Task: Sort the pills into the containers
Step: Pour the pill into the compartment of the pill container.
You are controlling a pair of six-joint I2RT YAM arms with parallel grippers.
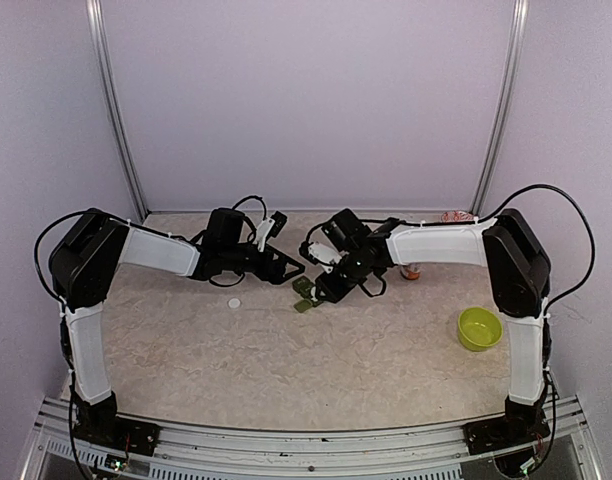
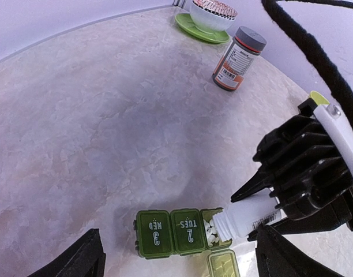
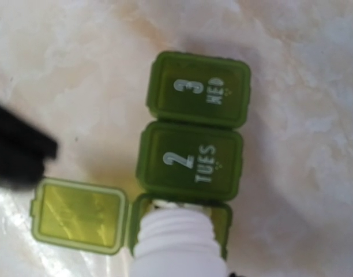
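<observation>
A green pill organizer [image 1: 306,293] [image 2: 171,232] [image 3: 191,156] lies on the table. Its lids marked 3 WED and 2 TUES are closed, and the end compartment's lid [image 3: 78,214] is flipped open. My right gripper [image 1: 333,283] [image 2: 297,173] is shut on a white, capless bottle [image 2: 248,216] [image 3: 176,245]. The bottle is tilted with its mouth in the open compartment, where small white pills [image 2: 211,231] lie. My left gripper [image 1: 286,268] [image 2: 179,262] is open and holds nothing. It hovers just left of the organizer, with its fingers to either side of it in the left wrist view.
A small white cap [image 1: 234,303] lies on the table left of the organizer. An orange-labelled bottle with a grey cap [image 1: 411,270] [image 2: 237,57] stands behind the right arm. A white bowl on a green saucer [image 2: 211,14] sits farther back. A yellow-green bowl [image 1: 479,328] is at the right.
</observation>
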